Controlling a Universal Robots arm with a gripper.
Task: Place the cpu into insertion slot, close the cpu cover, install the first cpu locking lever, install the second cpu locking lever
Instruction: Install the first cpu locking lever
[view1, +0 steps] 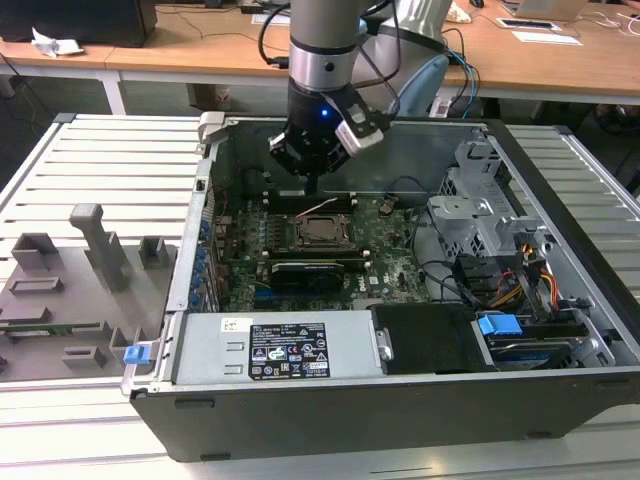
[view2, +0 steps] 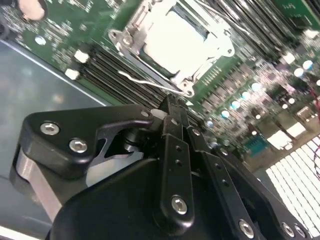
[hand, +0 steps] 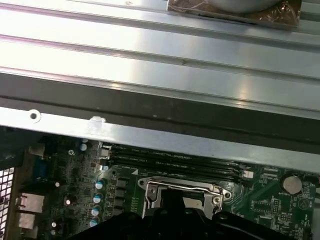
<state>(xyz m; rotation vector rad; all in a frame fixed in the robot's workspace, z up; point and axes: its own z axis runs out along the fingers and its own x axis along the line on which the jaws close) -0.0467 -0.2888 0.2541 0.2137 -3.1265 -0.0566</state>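
Closest to my second wrist camera is the end effector (view2: 172, 107), its black fingers (view2: 176, 145) pressed together into a narrow tip with nothing pinched between them. That tip hovers just beside the socket's near edge, close to a thin wire lever (view2: 150, 82) that runs along the socket's side; I cannot tell whether the tip touches it.

Just past the tip sits the cpu (view2: 172, 37), its pale top lying flat in the insertion slot. The cpu cover (view2: 150, 55) appears folded down around it, the chip showing through the square window. So I judge the first two steps done: chip seated, cover closed.

The levers are what remain, as far as I can read it. The wire beside the socket looks raised off the board rather than tucked under its catch, though the glare leaves me unsure.

In the exterior view the arm (view1: 322, 60) stands over the motherboard (view1: 390, 255) inside the open computer case (view1: 560, 290), with the end effector above the socket's far edge. The case rests on a slatted metal desk (view1: 110, 160).
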